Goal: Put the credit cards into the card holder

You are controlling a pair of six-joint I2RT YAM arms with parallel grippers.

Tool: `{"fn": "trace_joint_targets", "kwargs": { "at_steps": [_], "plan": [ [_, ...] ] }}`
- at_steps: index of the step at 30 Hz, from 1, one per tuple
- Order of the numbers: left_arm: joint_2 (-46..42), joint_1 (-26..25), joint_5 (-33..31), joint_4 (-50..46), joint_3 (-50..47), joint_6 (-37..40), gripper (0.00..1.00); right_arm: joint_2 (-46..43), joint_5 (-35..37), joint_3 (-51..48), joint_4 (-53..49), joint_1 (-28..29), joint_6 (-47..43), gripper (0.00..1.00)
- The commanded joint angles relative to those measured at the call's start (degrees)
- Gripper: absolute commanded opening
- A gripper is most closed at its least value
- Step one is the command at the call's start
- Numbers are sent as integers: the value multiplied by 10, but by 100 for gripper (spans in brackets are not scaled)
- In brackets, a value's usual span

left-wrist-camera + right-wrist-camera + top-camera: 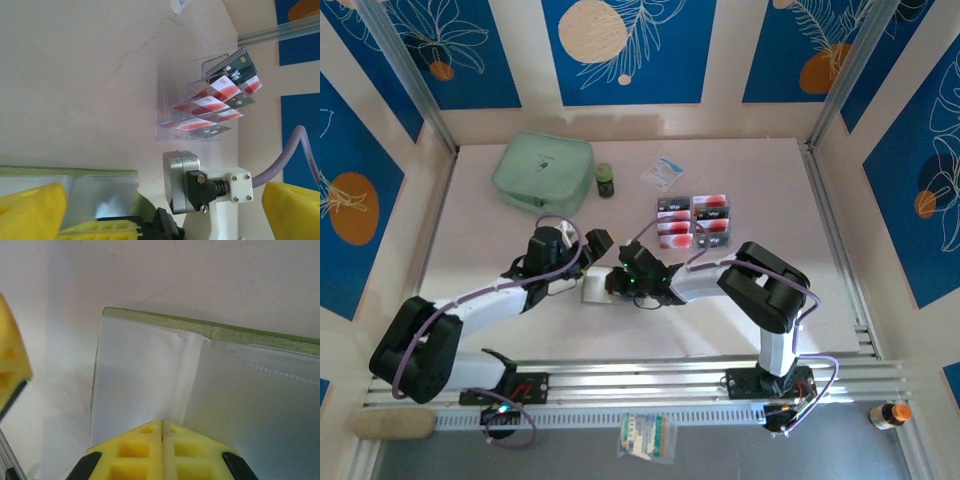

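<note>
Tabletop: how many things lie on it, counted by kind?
Cards: 8
Wallet: 1
Clear card stand: 1
Zip pouch: 1
Sachet: 1
Small bottle: 1
Total: 13

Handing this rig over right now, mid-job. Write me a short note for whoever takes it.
Left gripper: open, fingers wide apart beside the card holder, holding nothing.
Right gripper: shut, apparently pinching a clear sleeve of the holder.
Card holder: lies open on the table between the two grippers.
Credit cards: all standing in their clear stand, farther out and to the right of the holder.
Done: holder is open.
Left: every card; none is visible in a sleeve yet.
</note>
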Motion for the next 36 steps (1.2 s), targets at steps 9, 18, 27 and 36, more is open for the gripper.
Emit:
{"fn": "trace_joint_targets", "kwargs": {
  "at_steps": [9, 18, 27, 36],
  "plan": [
    [82, -20, -32, 197, -97, -103, 100, 15, -3, -21, -14, 2, 6, 0],
    [184, -20, -26, 322, -140, -121, 100, -40, 7, -56, -34, -11, -16, 0],
    [174, -20, -31, 328, -149, -105, 100, -55, 2, -101, -29, -37, -16, 0],
    [-12, -20, -74, -27, -83, 32, 100, -59, 7, -114, -24, -37, -8, 0]
  ]
}}
